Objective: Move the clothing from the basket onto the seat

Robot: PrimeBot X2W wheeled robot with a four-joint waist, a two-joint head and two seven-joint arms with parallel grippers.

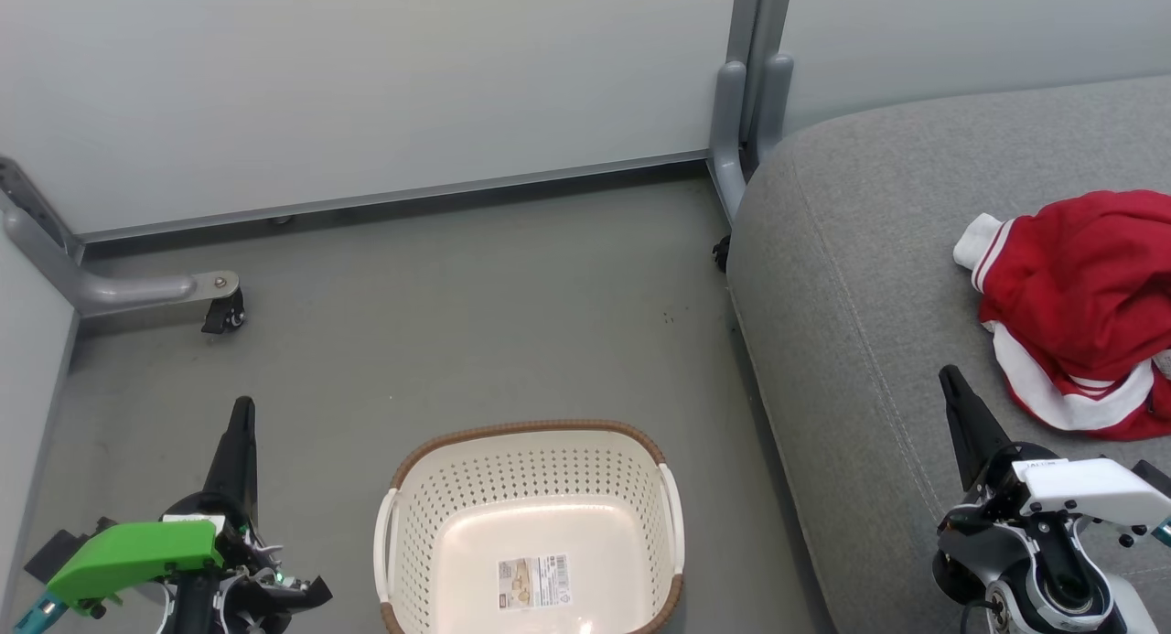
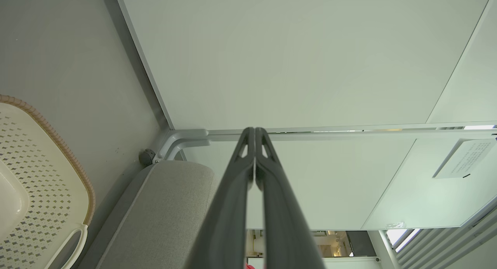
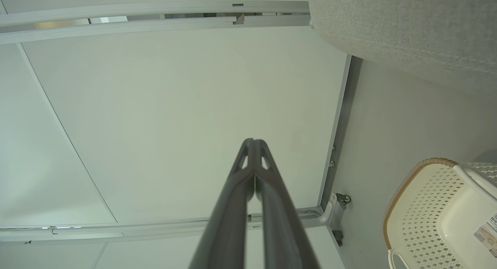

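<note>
So the red clothing (image 1: 1079,295) is lying in a crumpled heap on the grey seat (image 1: 860,277), white bands and stripes showing at its edges, and I can't tell if it's one piece or more. It sits well in from the seat's rounded corner, but its far side runs out of the head view, so I can't say whether any of it hangs off over there. The laundry basket (image 1: 531,426) is down on the floor (image 1: 457,295) just beside the seat, and there's nothing in it but a label sticker (image 1: 533,582) on the bottom, so to me the job doesn't look done yet. The right gripper (image 1: 951,378) has its fingers pressed together with nothing between them and hangs over the seat, near the lower white hem of the heap. That's my main worry: if that arm swings toward the heap, a fingertip could snag the loose fabric and drag it toward the edge or onto the floor. The left gripper (image 1: 241,410) is pinched together and empty too, out over the floor left of the basket. A sloppy sweep from that side could bump the basket, which looks light enough to skid or tip. A dip into the basket would just grab air.
</note>
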